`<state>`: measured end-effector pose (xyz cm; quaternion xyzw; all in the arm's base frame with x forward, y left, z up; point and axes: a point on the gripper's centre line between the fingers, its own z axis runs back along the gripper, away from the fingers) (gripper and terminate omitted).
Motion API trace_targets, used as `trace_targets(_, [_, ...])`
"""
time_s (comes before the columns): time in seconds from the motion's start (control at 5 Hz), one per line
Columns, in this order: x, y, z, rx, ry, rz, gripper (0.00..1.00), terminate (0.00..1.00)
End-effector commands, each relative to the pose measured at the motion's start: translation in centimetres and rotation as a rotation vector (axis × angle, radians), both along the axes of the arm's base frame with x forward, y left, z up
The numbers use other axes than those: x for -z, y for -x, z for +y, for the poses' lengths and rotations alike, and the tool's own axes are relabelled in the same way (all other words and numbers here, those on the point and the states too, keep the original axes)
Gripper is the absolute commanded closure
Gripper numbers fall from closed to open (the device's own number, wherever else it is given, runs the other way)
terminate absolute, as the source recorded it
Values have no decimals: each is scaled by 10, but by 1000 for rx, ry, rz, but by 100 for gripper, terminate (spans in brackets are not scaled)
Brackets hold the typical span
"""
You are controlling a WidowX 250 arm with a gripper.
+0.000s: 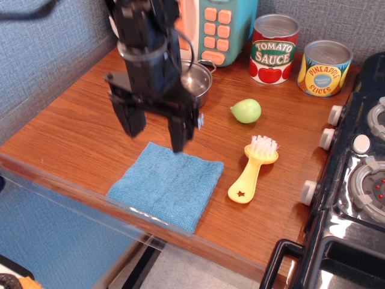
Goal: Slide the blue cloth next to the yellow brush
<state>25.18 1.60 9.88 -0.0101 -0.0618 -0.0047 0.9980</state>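
At the left we see the flat, square, light-blue terry cloth (167, 185) lying spread on the brown wooden counter (66, 129) by its front edge, and above its far edge hangs our black gripper (156, 131), its two fingers (179, 133) parted, empty and clear of the fabric. Behind them sits a round steel pan (195, 81). To the right, the small yellow plastic brush with white bristles (253, 168) lies just beside the cloth, a green pear-like fruit (246, 111) beyond it
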Motion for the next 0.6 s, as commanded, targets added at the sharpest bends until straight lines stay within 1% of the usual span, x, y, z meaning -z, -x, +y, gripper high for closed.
trace_targets(0.0, [-12, -6, 15, -14, -34, -4, 0, 0])
trace_targets(0.2, [-12, -6, 15, -14, -34, -4, 0, 0])
trace_targets(0.4, [-12, -6, 15, -14, -34, -4, 0, 100])
